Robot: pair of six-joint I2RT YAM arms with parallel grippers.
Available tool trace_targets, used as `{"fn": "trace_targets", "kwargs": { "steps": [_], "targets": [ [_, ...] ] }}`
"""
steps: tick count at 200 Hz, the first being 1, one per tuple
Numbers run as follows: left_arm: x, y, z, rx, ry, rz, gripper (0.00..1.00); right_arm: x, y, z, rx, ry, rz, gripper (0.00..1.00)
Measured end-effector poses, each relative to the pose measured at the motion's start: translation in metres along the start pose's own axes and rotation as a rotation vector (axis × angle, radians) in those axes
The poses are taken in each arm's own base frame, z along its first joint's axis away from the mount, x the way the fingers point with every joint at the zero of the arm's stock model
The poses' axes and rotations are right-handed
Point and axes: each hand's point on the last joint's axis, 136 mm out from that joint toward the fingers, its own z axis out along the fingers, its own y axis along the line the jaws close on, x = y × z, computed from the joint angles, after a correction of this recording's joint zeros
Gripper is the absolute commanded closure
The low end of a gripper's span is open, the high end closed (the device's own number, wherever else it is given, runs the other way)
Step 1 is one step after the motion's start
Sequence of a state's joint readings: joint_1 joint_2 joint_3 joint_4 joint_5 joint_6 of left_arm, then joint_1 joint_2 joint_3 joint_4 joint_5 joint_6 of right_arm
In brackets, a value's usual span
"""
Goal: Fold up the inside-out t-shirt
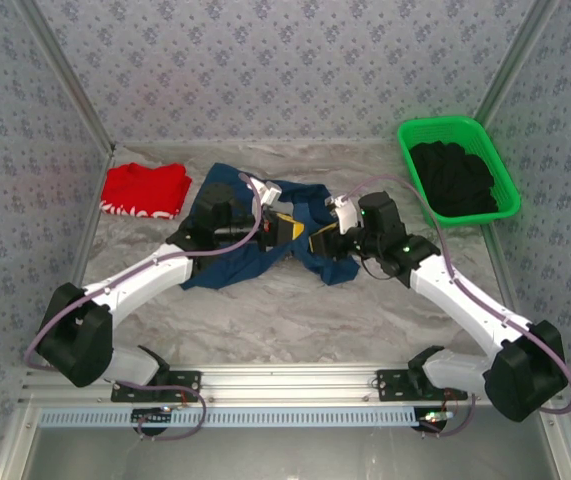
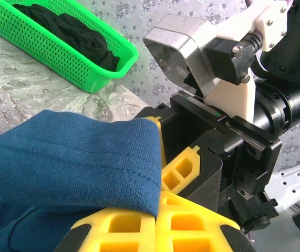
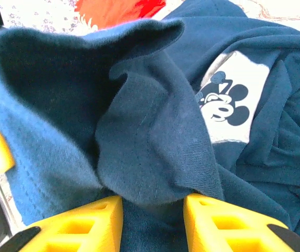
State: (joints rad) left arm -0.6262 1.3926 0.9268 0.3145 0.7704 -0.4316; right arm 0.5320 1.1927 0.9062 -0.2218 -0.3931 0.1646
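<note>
Left gripper (image 2: pixel 157 203) is clamped on a hem of the t-shirt (image 1: pixel 227 268), over its middle. Right gripper (image 3: pixel 152 206) is just beside it, fingers apart around a loose fold. The t-shirt lies crumpled on the table (image 1: pixel 295 325). Beyond it to the left is a red garment (image 1: pixel 145 188). Beyond it to the right is a green basket (image 1: pixel 437 123) of black clothes (image 1: pixel 453 178).

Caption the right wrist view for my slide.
Right gripper, fingers apart, straddles a bunched fold of the navy t-shirt, its Mickey Mouse print showing beyond.

Overhead view facing down, both wrist views close on t-shirt (image 3: pixel 160 147)
</note>
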Motion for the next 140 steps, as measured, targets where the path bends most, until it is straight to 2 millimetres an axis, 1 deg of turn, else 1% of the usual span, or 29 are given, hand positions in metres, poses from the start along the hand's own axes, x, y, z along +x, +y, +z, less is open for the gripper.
{"fn": "trace_targets", "kwargs": {
  "steps": [47,55,62,91,109,123,140],
  "targets": [
    [0.0,0.0,0.0,0.0,0.0,0.0,1.0,-0.007,-0.003,0.004,0.015,-0.008,-0.02,0.61],
    [0.0,0.0,0.0,0.0,0.0,0.0,1.0,-0.008,-0.004,0.006,0.016,-0.007,-0.026,0.63],
    [0.0,0.0,0.0,0.0,0.0,0.0,1.0,-0.009,-0.005,0.008,0.015,-0.005,-0.029,0.66],
    [0.0,0.0,0.0,0.0,0.0,0.0,1.0,-0.006,-0.007,0.013,0.017,0.009,-0.036,0.9],
    [0.001,0.001,0.0,-0.005,0.001,0.001,1.0,-0.005,-0.007,0.012,0.017,0.012,-0.042,1.0],
    [0.0,0.003,0.0,-0.015,-0.001,0.004,1.0,-0.005,-0.006,0.009,0.021,0.011,-0.043,1.0],
    [0.0,0.004,-0.002,-0.03,-0.009,0.012,1.0,-0.006,-0.004,-0.001,0.031,0.005,-0.047,1.0]
  ]
}}
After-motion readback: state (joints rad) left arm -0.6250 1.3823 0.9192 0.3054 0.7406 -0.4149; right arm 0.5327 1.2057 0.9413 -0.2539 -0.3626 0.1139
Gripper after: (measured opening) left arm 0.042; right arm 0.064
